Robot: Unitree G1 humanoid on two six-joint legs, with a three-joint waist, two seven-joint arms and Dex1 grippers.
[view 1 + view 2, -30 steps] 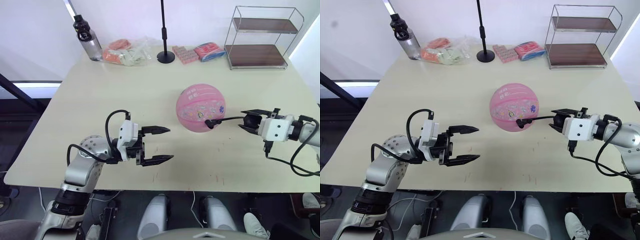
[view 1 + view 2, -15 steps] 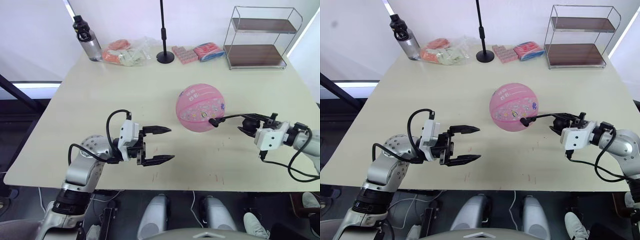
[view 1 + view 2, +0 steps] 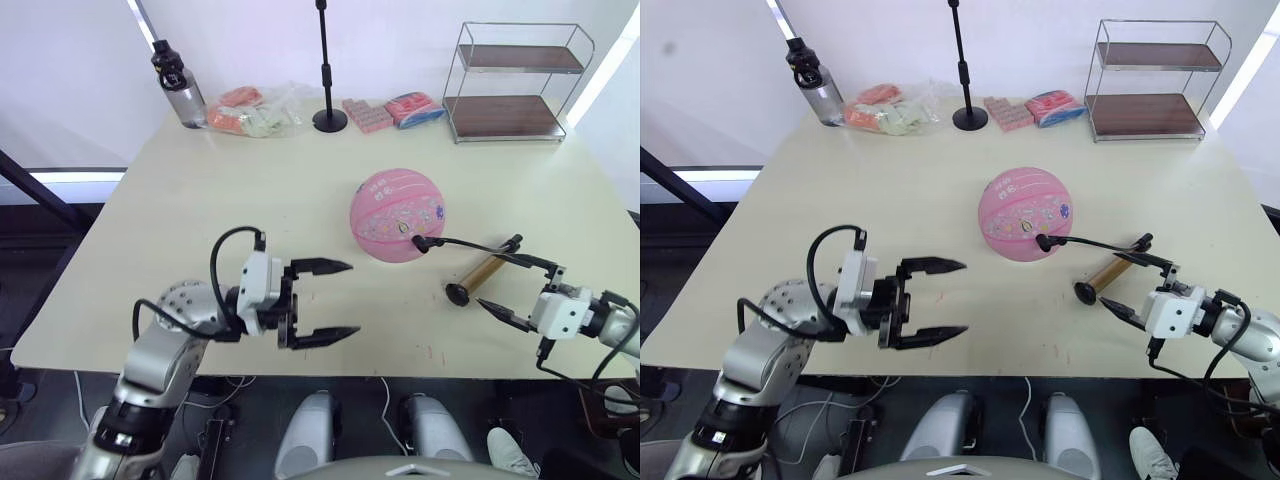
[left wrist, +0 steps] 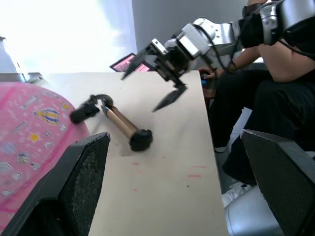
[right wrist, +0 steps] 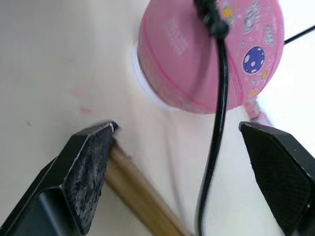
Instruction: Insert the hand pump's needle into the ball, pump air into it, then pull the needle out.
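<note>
The pink ball (image 3: 398,215) sits round at mid-table. The hand pump (image 3: 482,271) lies on the table just to its right, bronze barrel flat, black foot toward me. Its thin black hose (image 3: 465,245) arcs to the ball, and the black needle end (image 3: 421,242) rests against the ball's near right side. My right gripper (image 3: 500,281) is open just in front of the pump, holding nothing. My left gripper (image 3: 354,298) hangs open over the near-left table, well short of the ball. The left wrist view shows the ball (image 4: 24,132), the pump (image 4: 119,124) and the open right gripper (image 4: 157,81).
Along the far edge stand a dark bottle (image 3: 171,74), a bag of packets (image 3: 250,106), a tall black stand (image 3: 329,118), pink packets (image 3: 392,108) and a wire shelf (image 3: 510,85). A person (image 4: 275,73) sits at the table's near right side.
My right gripper has pulled back from the hose near the ball toward the front edge and stands open. The pump now shows lying on the table. The left gripper shifted slightly.
</note>
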